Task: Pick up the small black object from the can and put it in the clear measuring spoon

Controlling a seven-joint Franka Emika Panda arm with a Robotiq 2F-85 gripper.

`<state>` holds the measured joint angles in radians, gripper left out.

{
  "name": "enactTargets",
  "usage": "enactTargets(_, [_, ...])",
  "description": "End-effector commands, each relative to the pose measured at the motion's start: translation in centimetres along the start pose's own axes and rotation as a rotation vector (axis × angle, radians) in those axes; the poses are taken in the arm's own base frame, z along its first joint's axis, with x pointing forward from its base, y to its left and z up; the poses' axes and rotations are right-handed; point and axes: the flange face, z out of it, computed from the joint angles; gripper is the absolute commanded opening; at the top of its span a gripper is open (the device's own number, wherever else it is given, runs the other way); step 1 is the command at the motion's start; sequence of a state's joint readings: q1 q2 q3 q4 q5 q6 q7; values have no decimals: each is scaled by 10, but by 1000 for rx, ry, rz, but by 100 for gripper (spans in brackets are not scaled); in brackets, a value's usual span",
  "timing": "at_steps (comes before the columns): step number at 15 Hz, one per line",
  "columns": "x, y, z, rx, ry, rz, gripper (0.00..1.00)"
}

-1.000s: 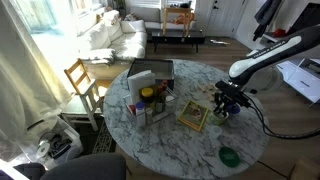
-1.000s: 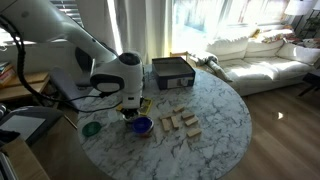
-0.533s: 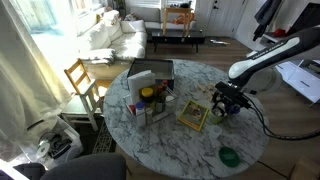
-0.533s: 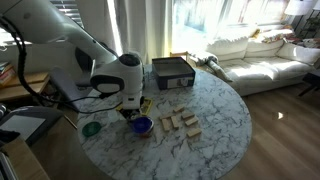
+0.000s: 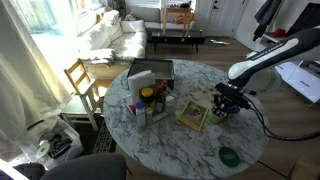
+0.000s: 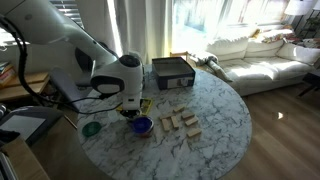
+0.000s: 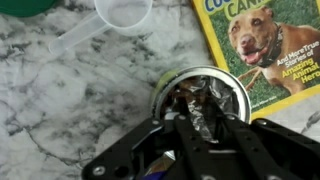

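In the wrist view the can (image 7: 240,92), a small round silvery tin with a dark inside, stands beside the dog book (image 7: 265,45). My gripper (image 7: 208,112) reaches down into it, fingers (image 7: 188,125) close together with crinkled silvery stuff between them. I cannot make out the small black object among the shadows in the tin. The clear measuring spoon (image 7: 124,12) lies on the marble just beyond the can, its handle pointing left. In both exterior views the gripper (image 5: 228,108) (image 6: 130,106) hangs low over the table near its edge.
A flat green lid (image 7: 20,5) (image 5: 229,156) (image 6: 92,128) lies near the table's edge. A blue cup (image 6: 141,125) sits next to the gripper. Wooden blocks (image 6: 180,124), a dark box (image 6: 172,72) and bottles (image 5: 150,100) stand apart on the table. Chairs and a sofa stand beyond.
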<state>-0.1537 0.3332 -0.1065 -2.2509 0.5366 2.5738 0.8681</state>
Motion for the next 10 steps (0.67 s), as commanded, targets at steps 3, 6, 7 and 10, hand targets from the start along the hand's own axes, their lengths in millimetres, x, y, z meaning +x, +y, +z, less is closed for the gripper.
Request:
enactTargets(3, [2, -1, 5, 1, 0, -12, 30])
enactTargets(6, [0, -3, 7, 1, -3, -13, 30])
enactTargets(7, [-1, -3, 8, 0, -4, -15, 28])
enactTargets(10, [-2, -4, 11, -3, -5, -13, 27])
